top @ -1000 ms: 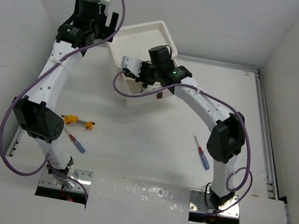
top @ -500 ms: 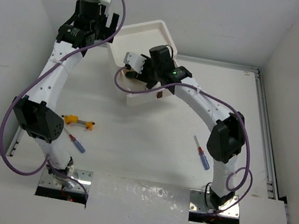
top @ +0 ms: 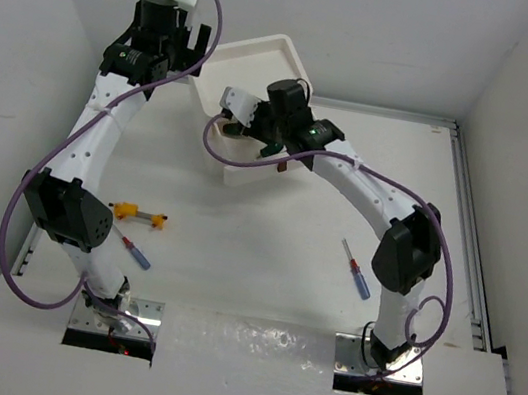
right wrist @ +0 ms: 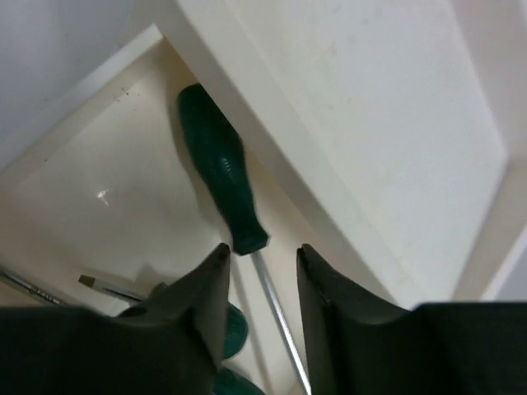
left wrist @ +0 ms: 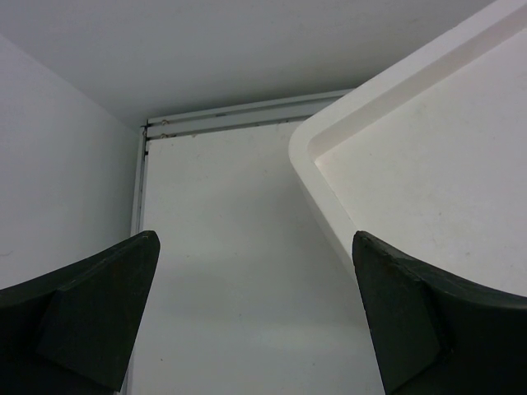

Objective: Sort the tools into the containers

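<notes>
My right gripper (top: 234,117) hangs over the open white drawer (top: 249,167) pulled out of the white cube unit (top: 257,59). In the right wrist view its jaws (right wrist: 259,247) stand a little apart with nothing gripped. A dark-green screwdriver (right wrist: 218,164) lies on the drawer floor below them, its thin shaft running between the fingers. More green handles (right wrist: 237,329) lie beside it. My left gripper (top: 194,42) is wide open and empty, high at the unit's back left corner (left wrist: 313,144). A yellow-orange clamp-like tool and two blue screwdrivers (top: 137,255) (top: 358,275) lie on the table.
The unit's rimmed top (right wrist: 362,107) sits just beyond my right fingers. Thin metal shafts (right wrist: 107,288) lie in the drawer's near part. White walls close the table at the back and both sides.
My right gripper has shifted slightly up and back over the open drawer. The left arm and the screwdrivers on the table have not moved.
</notes>
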Motion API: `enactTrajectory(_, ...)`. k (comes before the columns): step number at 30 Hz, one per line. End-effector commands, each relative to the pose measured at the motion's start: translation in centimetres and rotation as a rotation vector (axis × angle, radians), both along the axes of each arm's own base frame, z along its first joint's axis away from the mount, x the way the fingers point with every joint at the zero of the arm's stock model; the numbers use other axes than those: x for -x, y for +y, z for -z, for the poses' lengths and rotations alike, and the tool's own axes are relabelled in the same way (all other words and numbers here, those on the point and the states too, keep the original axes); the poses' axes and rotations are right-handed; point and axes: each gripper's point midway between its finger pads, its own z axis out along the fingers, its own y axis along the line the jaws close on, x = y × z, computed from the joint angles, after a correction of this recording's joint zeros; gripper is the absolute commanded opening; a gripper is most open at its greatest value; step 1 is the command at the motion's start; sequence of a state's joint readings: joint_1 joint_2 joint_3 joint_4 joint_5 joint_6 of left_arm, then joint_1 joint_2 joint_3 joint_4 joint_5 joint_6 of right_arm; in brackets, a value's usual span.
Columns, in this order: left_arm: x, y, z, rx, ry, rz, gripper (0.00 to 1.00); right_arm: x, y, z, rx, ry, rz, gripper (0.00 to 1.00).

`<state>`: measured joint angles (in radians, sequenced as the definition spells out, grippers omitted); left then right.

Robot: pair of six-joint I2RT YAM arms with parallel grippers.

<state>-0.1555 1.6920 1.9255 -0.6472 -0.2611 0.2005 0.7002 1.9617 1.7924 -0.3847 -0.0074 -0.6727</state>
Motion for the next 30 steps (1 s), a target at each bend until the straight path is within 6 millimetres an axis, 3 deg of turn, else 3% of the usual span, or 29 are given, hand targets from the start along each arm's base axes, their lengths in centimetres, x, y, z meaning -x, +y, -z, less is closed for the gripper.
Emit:
enactTrajectory(1, 0.4, 0.3, -2.4, 0.024, -0.075, -0.004, 1.0, 0.8, 1.1, -6.2, -0.14, -0.087, -0.032, 0.33)
enactTrajectory(4, 0.6, 0.3, -2.6, 0.022, -0.077, -0.002, 1.0, -0.3, 0.5, -4.9, -0.09, -0.091, 0.006, 0.47)
enactTrajectory(7, 0.8, 0.2, -2.6, 0.018, -0.077, 0.003, 1.0, -0.9, -0.2, -2.8, -0.008, -0.069, 0.012, 0.47)
enactTrajectory(10, 0.9, 0.2, -2.7, 0.012, -0.077, 0.005, 1.0, -0.9, -0.7, -3.0, 0.0, -0.02, -0.004, 0.47)
enactTrajectory(13, 1.1, 0.3, -2.7, 0.009, -0.077, 0.006, 1.0, 0.7, -1.2, -2.4, -0.004, 0.049, -0.063, 0.48)
enactTrajectory(14, 1.0, 0.3, -2.7, 0.009, -0.077, 0.006, 1.0, 1.2, -1.6, -3.5, -0.02, 0.043, -0.076, 0.49)
enactTrajectory(18, 0.8, 0.2, -2.5, 0.01, -0.074, 0.009, 1.0, 4.4, -1.4, -4.7, -0.073, 0.111, -0.231, 0.5)
enactTrajectory(20, 0.7, 0.1, -2.4, 0.013, -0.072, 0.013, 1.0, 5.4, -2.0, -4.4, -0.063, 0.149, -0.26, 0.49)
enactTrajectory(26, 0.7, 0.1, -2.0, 0.01, -0.064, 0.015, 1.0, 5.3, -3.7, -1.5, -0.013, 0.279, -0.231, 0.43)
enactTrajectory(28, 0.7, 0.0, -1.9, 0.01, -0.061, 0.017, 1.0, 4.8, -3.6, 0.1, 0.007, 0.323, -0.224, 0.43)
enactTrajectory(30, 0.6, 0.0, -1.9, 0.011, -0.061, 0.016, 1.0, 4.8, -3.7, 0.5, 0.024, 0.35, -0.23, 0.43)
